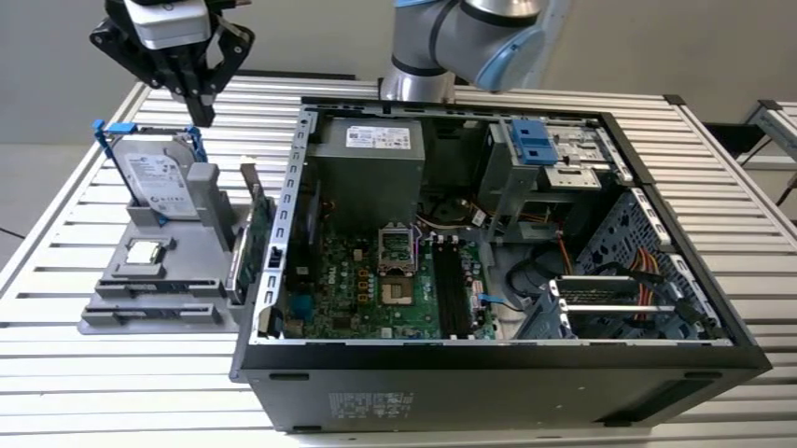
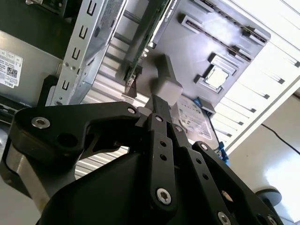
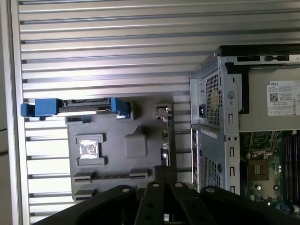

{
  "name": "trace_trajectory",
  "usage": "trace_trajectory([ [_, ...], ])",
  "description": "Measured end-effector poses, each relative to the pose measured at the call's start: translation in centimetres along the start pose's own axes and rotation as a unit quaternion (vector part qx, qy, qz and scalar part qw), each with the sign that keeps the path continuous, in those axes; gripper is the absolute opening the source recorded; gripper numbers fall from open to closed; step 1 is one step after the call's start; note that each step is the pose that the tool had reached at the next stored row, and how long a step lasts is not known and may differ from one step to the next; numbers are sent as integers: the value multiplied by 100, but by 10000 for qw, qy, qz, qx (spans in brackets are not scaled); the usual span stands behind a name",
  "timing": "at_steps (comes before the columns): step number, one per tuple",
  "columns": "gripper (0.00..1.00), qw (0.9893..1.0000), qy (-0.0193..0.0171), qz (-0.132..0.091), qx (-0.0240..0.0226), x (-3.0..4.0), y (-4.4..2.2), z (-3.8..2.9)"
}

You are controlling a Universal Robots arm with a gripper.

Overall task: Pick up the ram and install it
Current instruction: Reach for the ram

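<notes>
Closest in both wrist views, my jaws are pressed together and empty. In the exterior view's upper left they hang over the hard drive [image 1: 162, 182]. The ram [image 1: 160, 286] lies edgewise in the grey holder [image 1: 112, 327], lower left on the tabletop [image 1: 75, 392].

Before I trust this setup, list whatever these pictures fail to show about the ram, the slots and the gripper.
Ram: edge-on in the gray holder in the first wrist view; its contacts hidden.
Motherboard slots: exterior view, latches too small to judge.
Hard drive: second wrist view, partly behind the fingers.
</notes>
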State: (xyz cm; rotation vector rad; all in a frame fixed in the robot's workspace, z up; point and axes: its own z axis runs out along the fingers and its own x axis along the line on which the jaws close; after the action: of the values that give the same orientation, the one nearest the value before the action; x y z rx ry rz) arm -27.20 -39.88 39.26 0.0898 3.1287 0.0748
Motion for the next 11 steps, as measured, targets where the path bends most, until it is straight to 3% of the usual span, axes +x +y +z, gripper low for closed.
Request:
trace_trajectory([
  [11,0,9999,6,-113,-1,175,-10,-2],
])
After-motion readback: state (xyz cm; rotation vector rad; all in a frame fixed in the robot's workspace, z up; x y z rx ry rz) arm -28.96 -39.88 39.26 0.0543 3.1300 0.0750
